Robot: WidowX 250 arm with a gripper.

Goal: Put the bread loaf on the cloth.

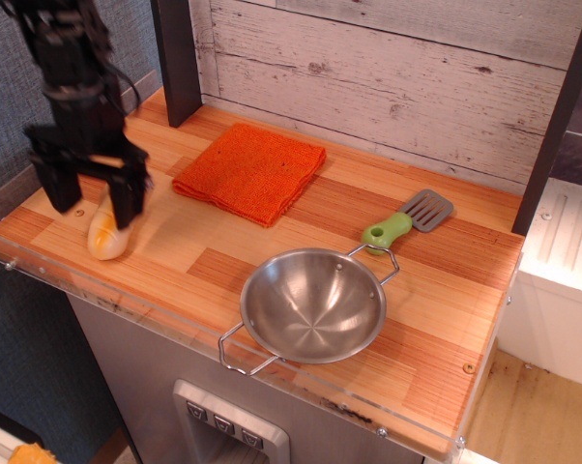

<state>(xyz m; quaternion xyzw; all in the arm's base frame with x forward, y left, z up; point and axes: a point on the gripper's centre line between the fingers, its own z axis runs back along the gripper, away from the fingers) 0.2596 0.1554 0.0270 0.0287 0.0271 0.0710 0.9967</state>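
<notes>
The bread loaf (104,237) lies on the left end of the wooden counter, golden-tan; only its near end shows below the gripper. My black gripper (96,205) hangs straight over it with its two fingers (128,201) spread, one on each side of the loaf. It is open and I cannot tell if it touches the loaf. The orange-red cloth (251,170) lies flat at the back of the counter, to the right of the gripper, with nothing on it.
A steel bowl (313,304) with wire handles stands near the front edge. A spatula (405,223) with a green handle lies to the right. A clear guard (40,276) rims the counter (446,280). A dark post (178,58) stands behind the cloth.
</notes>
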